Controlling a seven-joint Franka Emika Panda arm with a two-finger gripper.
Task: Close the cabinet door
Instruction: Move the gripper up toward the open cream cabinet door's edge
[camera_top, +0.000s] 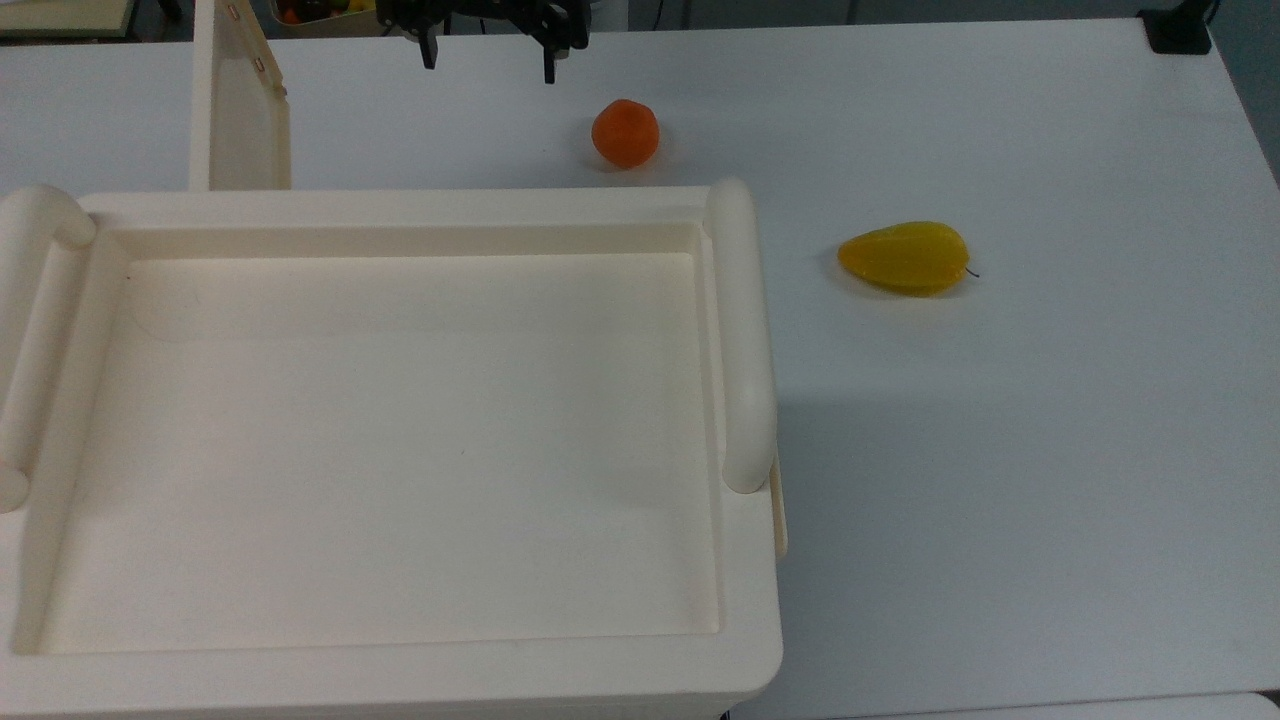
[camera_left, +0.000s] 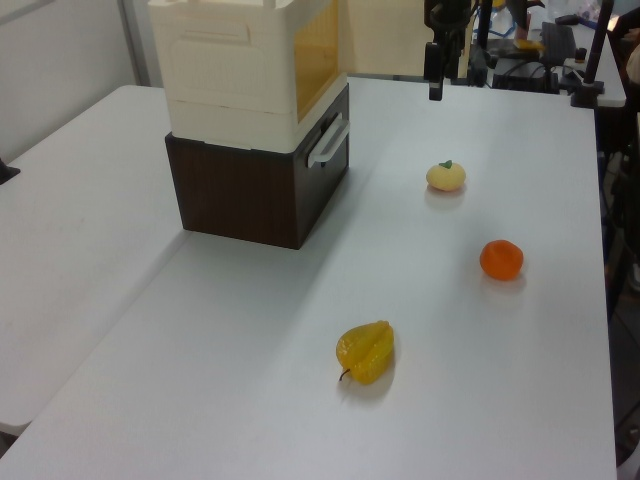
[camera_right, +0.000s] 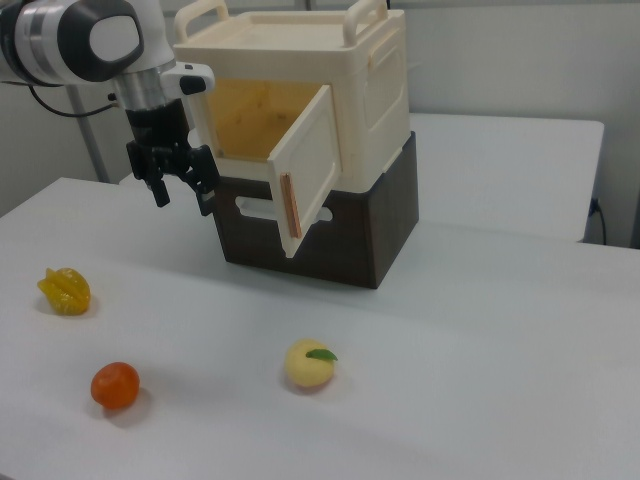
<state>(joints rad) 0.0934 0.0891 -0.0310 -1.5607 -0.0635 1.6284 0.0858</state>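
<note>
The cream cabinet (camera_right: 385, 80) stands on a dark brown box (camera_right: 375, 235). Its cabinet door (camera_right: 310, 170) hangs wide open, hinged on the right view's right side, baring the yellowish inside. In the top view the cabinet door (camera_top: 240, 110) juts out past the cabinet's (camera_top: 400, 205) far edge at the left. My gripper (camera_right: 180, 190) hovers above the table in front of the opening, to the right view's left of the door and apart from it. It is open with nothing between its fingers. The gripper (camera_top: 488, 55) sits at the top view's upper edge; the gripper (camera_left: 435, 80) hangs beyond the cabinet's far edge.
An orange (camera_top: 625, 132) lies close to the gripper on the white table (camera_top: 1050, 450). A yellow starfruit (camera_top: 905, 258) lies farther to the top view's right. A pale peach-like fruit (camera_right: 310, 363) sits in front of the cabinet. Cluttered equipment (camera_left: 540, 45) stands behind the table.
</note>
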